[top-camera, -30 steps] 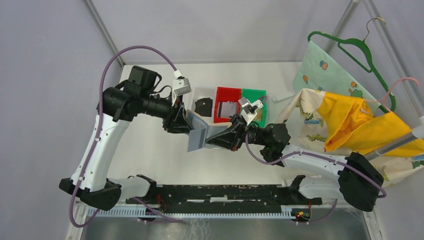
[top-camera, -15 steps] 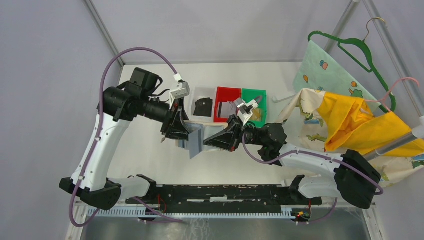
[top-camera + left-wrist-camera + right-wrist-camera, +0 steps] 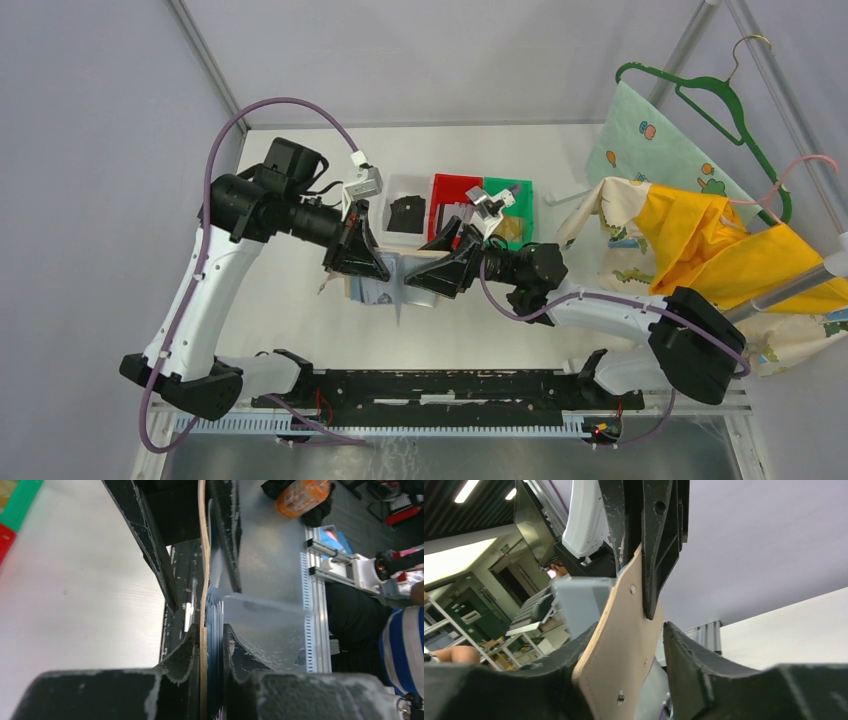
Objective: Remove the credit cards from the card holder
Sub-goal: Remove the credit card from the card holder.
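Note:
The card holder [image 3: 398, 284], tan outside with a blue-grey inside, hangs edge-on above the table between my two grippers. My left gripper [image 3: 372, 268] is shut on it: in the left wrist view the fingers [image 3: 192, 642] press the tan wall [image 3: 203, 580] and thin blue-grey layers [image 3: 215, 625] together. I cannot tell the credit cards from the inner panel there. My right gripper [image 3: 428, 272] is open around the holder's tan flap [image 3: 624, 645]. Its near finger [image 3: 694, 650] stands clear of the flap.
Behind the grippers stand a white bin [image 3: 405, 190] with a black lump, a red bin [image 3: 448, 185] and a green bin [image 3: 512, 190]. Printed and yellow cloth [image 3: 700, 240] and a green hanger [image 3: 700, 95] fill the right side.
My left gripper has closed on the card holder. My right gripper, which was shut on it, has opened. Both wrists and the holder have shifted only slightly.

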`<state>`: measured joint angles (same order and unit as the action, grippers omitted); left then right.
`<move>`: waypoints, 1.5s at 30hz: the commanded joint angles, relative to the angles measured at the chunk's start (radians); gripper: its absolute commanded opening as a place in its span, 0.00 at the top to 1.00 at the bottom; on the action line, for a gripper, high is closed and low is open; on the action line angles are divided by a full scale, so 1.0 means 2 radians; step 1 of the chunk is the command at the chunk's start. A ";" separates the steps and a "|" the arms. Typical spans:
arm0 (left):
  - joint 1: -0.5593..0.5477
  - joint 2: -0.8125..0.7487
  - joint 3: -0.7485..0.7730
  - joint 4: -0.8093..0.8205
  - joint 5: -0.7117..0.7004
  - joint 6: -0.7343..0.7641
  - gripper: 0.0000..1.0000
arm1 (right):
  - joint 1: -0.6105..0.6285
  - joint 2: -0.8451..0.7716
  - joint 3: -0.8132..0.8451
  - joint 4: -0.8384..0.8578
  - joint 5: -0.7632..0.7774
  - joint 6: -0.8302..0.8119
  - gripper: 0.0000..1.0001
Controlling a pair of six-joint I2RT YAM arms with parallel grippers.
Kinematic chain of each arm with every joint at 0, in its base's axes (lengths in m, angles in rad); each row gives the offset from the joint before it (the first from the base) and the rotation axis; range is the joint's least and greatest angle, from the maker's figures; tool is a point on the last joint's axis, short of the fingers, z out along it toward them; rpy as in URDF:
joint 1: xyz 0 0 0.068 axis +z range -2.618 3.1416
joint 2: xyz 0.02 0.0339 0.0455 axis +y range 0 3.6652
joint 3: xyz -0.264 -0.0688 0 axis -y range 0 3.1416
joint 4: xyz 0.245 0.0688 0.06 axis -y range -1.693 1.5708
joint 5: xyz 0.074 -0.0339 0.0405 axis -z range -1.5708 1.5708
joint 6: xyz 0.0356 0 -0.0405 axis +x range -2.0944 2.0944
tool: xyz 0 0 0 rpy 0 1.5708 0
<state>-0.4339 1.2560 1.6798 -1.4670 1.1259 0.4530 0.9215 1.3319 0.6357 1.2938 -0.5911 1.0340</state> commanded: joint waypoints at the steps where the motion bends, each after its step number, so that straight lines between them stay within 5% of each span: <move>1: -0.001 -0.001 0.005 0.053 -0.083 -0.039 0.98 | -0.013 -0.019 0.006 0.005 0.021 -0.019 0.38; 6: -0.001 0.016 0.007 0.090 -0.315 -0.041 0.98 | -0.036 -0.067 -0.018 -0.149 0.080 -0.122 0.12; 10: -0.001 0.030 0.011 0.074 -0.372 -0.006 0.98 | -0.037 -0.096 -0.007 -0.274 0.141 -0.213 0.02; 18: -0.001 0.045 0.054 0.002 -0.233 0.040 0.96 | -0.037 -0.101 0.043 -0.360 0.135 -0.317 0.02; 26: -0.002 0.027 0.030 0.000 -0.122 0.078 0.93 | -0.038 -0.078 0.121 -0.431 0.023 -0.402 0.02; 38: -0.010 0.027 0.022 0.000 -0.036 0.073 0.90 | -0.060 -0.077 0.137 -0.422 -0.152 -0.423 0.02; 41: -0.016 0.030 0.021 0.000 -0.032 0.065 0.90 | -0.080 -0.072 0.145 -0.405 -0.176 -0.391 0.10; 45: -0.016 0.030 0.021 0.000 -0.031 0.065 0.88 | -0.087 -0.050 0.149 -0.347 -0.203 -0.298 0.36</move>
<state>-0.4625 1.3396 1.7168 -1.4723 0.9943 0.5667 0.7593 1.1965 0.8783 0.4545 -0.8845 0.2787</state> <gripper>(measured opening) 0.185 0.755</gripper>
